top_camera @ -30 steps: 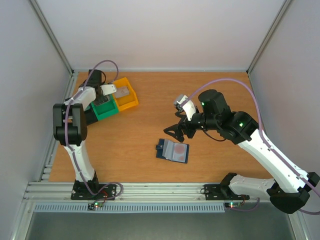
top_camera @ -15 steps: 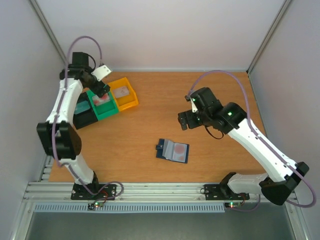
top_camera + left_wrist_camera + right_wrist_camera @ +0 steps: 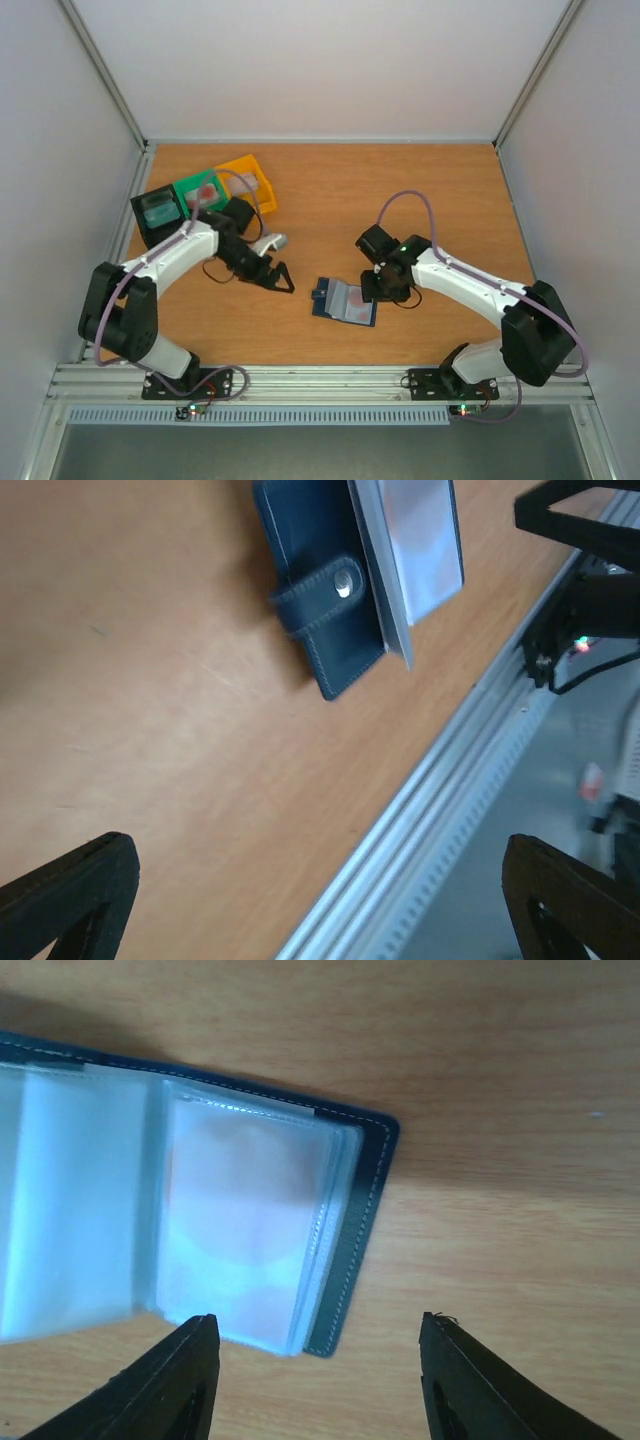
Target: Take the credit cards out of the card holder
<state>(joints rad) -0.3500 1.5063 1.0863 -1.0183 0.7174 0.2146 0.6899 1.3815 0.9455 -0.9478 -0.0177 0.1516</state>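
The card holder [image 3: 345,301] lies open on the table, dark navy outside with clear sleeves inside. In the right wrist view a pale credit card with reddish marks [image 3: 250,1220] shows through the top sleeve of the card holder [image 3: 365,1210]. My right gripper [image 3: 315,1370] hangs low over the holder's right edge, jaws apart, with the holder's near corner between them and nothing gripped. My left gripper [image 3: 279,278] stands open and empty on the holder's left side. In the left wrist view the card holder [image 3: 320,600] lies ahead with its snap tab towards me.
A black bin [image 3: 143,225], a green bin [image 3: 188,187] and a yellow bin [image 3: 258,172] stand at the back left. A teal card [image 3: 158,210] lies in the black bin, a reddish one [image 3: 206,192] in the green. The table's metal rail [image 3: 440,810] runs along its front edge.
The left arm has swung from over the bins to over the table left of the holder, its jaws opening. The right arm has dropped onto the holder's right edge, its jaws narrowing.
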